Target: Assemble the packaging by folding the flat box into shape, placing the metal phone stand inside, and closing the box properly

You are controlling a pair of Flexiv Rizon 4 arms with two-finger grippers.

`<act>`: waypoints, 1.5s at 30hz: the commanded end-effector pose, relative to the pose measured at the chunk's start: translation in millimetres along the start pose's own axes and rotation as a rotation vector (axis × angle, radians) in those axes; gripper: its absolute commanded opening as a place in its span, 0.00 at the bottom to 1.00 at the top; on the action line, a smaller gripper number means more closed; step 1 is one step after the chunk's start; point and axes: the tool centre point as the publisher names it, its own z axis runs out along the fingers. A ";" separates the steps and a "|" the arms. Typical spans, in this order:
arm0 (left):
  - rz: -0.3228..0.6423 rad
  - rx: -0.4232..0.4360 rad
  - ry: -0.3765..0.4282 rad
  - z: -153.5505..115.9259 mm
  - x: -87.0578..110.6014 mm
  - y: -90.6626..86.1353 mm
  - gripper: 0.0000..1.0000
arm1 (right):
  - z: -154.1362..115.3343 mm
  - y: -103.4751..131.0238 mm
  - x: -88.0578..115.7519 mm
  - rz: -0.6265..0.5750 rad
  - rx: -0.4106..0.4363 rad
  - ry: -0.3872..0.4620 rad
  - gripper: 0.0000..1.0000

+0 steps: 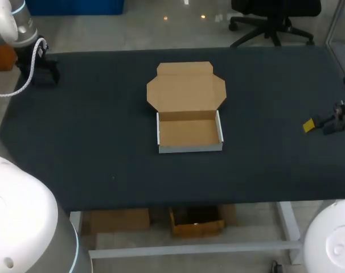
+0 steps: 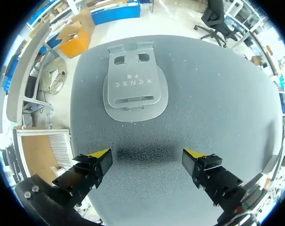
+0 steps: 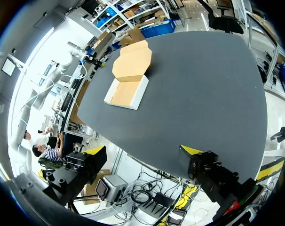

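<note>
The left end effector (image 2: 147,159) gapes empty, the metal phone stand (image 2: 134,87) lying ahead; the right end effector (image 3: 141,154) gapes empty, well apart from the open-lidded box (image 1: 189,132).

In the head view we get soft, even light from overhead. The dark table (image 1: 104,142) gives back no glare, and the box (image 1: 189,133) at its middle throws barely any shadow, only a faint dimness along its inner wall at 12 o'clock. In the left wrist view a soft-edged shadow (image 2: 133,156) lies on the table just ahead of our left gripper (image 2: 146,153), and the phone stand (image 2: 134,89) beyond it shines dully. In the right wrist view the room past the box's side of the table is washed out to white.
</note>
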 end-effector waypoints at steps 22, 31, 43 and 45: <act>0.014 -0.053 0.017 2.9 -7.4 -18.6 1.00 | -1.7 -0.1 0.5 0.000 0.002 0.002 1.00; 0.018 -0.058 0.004 7.0 -10.2 -29.8 1.00 | -1.7 -0.1 0.5 0.000 0.002 0.002 1.00; 0.023 -0.058 -0.001 10.4 -8.2 -44.2 1.00 | -1.7 -0.1 0.5 0.000 0.002 0.002 1.00; 0.024 -0.058 -0.003 10.7 -7.6 -46.8 1.00 | -1.7 -0.1 0.5 0.000 0.002 0.002 1.00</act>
